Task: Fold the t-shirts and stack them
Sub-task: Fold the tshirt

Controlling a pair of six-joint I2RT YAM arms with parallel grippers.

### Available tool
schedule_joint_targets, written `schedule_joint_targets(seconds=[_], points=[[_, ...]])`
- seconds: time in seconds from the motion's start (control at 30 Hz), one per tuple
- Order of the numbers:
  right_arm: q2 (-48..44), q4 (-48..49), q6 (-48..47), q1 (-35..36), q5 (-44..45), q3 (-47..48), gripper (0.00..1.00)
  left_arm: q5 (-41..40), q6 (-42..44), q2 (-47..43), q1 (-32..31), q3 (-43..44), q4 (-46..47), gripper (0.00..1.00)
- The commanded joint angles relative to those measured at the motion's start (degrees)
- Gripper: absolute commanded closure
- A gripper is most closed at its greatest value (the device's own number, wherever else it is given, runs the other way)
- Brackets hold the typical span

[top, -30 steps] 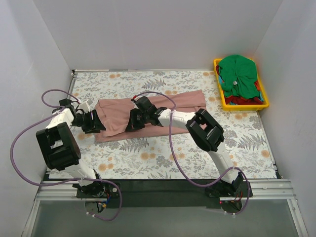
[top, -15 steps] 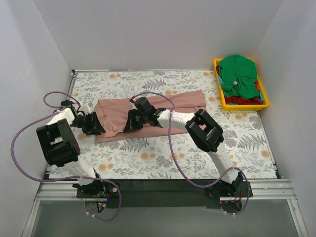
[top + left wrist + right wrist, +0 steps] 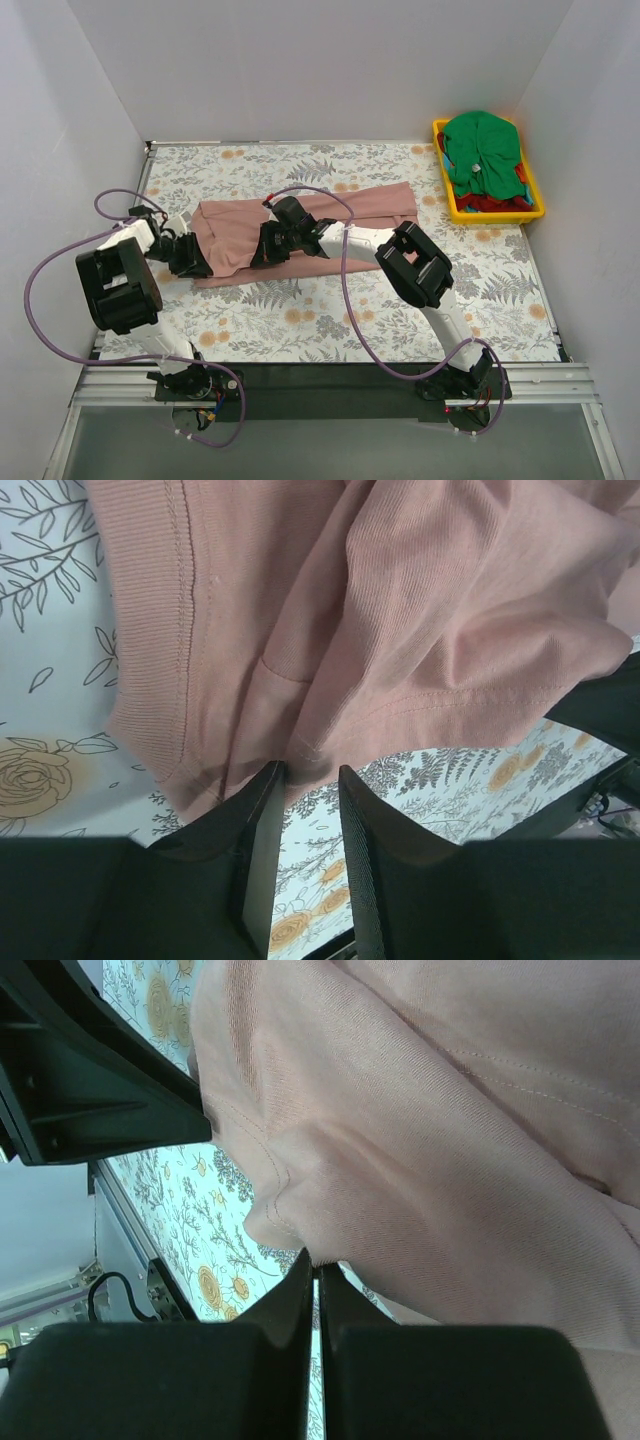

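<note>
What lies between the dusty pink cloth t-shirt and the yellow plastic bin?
Only bare floral-patterned table cover separates t-shirt and bin, in the top view.

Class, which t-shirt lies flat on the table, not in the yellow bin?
The dusty pink t-shirt; the green t-shirt and red cloth are heaped in the yellow bin.

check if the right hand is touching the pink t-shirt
Touching. The right wrist view shows the right hand shut, with a fold of the pink t-shirt pinched at its tips.
</note>
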Motion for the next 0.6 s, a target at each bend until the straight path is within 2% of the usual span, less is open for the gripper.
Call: schedule_joint_targets(seconds=[0.0, 0.13, 0.17, 0.2, 0.4, 0.57], points=[[-2.5, 3.0, 0.0, -0.2, -0.6, -0.8, 0.99, 1.9, -0.4, -0.7, -0.5, 1.7, -0.1, 0.76], [-2.8, 3.0, 0.0, -1.1, -0.6, -0.7, 0.99, 2.9, -0.5, -0.3, -0.6, 4.3, -1.2, 0.91], [-2.9, 3.0, -0.1, -1.6, -0.7, -0.8, 0.99, 3.0, -0.6, -0.2, -0.7, 4.9, -1.7, 0.98], [-3.1, 3.0, -0.2, -1.9, -0.7, -0.8, 0.99, 3.4, -0.7, -0.2, -0.7, 5.7, -2.2, 1.0], [-3.8, 3.7, -1.4, -5.1, -2.0, 0.6, 0.99, 8.0, -2.9, 2.5, -0.9, 15.5, -5.6, 1.0], [-1.7, 4.7, -2.1, -8.0, -4.5, 2.5, 0.99, 11.2, -5.8, 8.8, -1.9, 24.0, -6.0, 1.0]])
